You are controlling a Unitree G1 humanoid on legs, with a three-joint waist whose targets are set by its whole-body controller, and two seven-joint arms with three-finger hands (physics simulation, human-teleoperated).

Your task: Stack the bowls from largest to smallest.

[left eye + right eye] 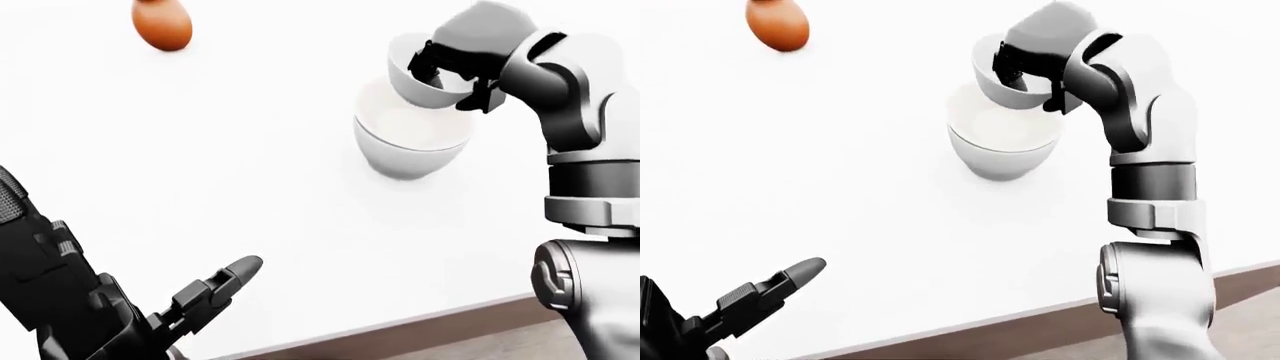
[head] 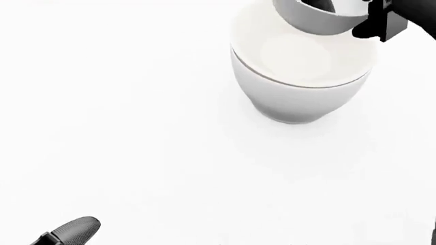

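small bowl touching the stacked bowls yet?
Cannot tell. In the left-eye view the small bowl, held by the right hand, overlaps the stacked bowls; no plain gap or contact.

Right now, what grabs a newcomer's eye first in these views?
The right hand near the top of the left-eye view, fingers shut on a small white bowl tilted just above the stacked white bowls on the white table. Then the lone brown egg-shaped object at top left, and the left hand with fingers extended and empty at bottom left.

Bright, even light — sharp renders, soft faint shadows, white surface nearly blown out.
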